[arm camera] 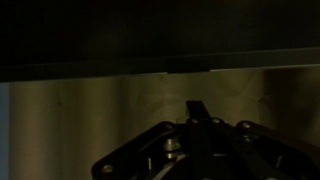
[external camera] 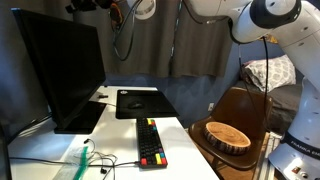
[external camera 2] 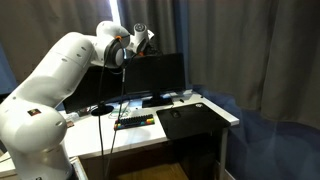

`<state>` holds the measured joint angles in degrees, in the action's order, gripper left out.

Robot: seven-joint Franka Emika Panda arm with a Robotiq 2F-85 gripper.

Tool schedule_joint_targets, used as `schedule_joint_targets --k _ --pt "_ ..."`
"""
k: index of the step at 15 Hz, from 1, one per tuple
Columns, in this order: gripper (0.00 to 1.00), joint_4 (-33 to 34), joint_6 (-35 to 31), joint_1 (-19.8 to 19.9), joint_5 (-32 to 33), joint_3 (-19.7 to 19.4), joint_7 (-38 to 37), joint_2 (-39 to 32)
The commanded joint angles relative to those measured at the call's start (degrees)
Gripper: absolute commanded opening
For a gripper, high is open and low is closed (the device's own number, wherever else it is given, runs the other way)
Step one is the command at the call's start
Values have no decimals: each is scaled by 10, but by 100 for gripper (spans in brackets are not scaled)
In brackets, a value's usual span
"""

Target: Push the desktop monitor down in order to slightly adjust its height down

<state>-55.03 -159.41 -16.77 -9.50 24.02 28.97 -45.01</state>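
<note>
The desktop monitor is a large black blank screen on a black stand at the left of the white desk; it also shows in an exterior view. My gripper is just above the monitor's top edge, near its upper right corner in that view, and reaches in at the top of an exterior view. I cannot tell whether it touches the edge. In the dim wrist view the fingers are pressed together and hold nothing, with a dark band across the top.
A black keyboard with coloured keys and a black mouse pad lie on the desk. What looks like a round slice of wood sits on a brown chair beside it. Dark curtains hang behind. Cables trail at the desk's front left.
</note>
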Motion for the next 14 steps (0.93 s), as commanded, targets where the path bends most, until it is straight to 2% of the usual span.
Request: schedule_joint_targets --k 1,6,14 --pt "0 30 -25 -13 5 -6 -3 -31" --pt "0 36 -50 -18 7 -7 -1 -52" --pt "0 16 -34 -23 9 -42 -29 -40"
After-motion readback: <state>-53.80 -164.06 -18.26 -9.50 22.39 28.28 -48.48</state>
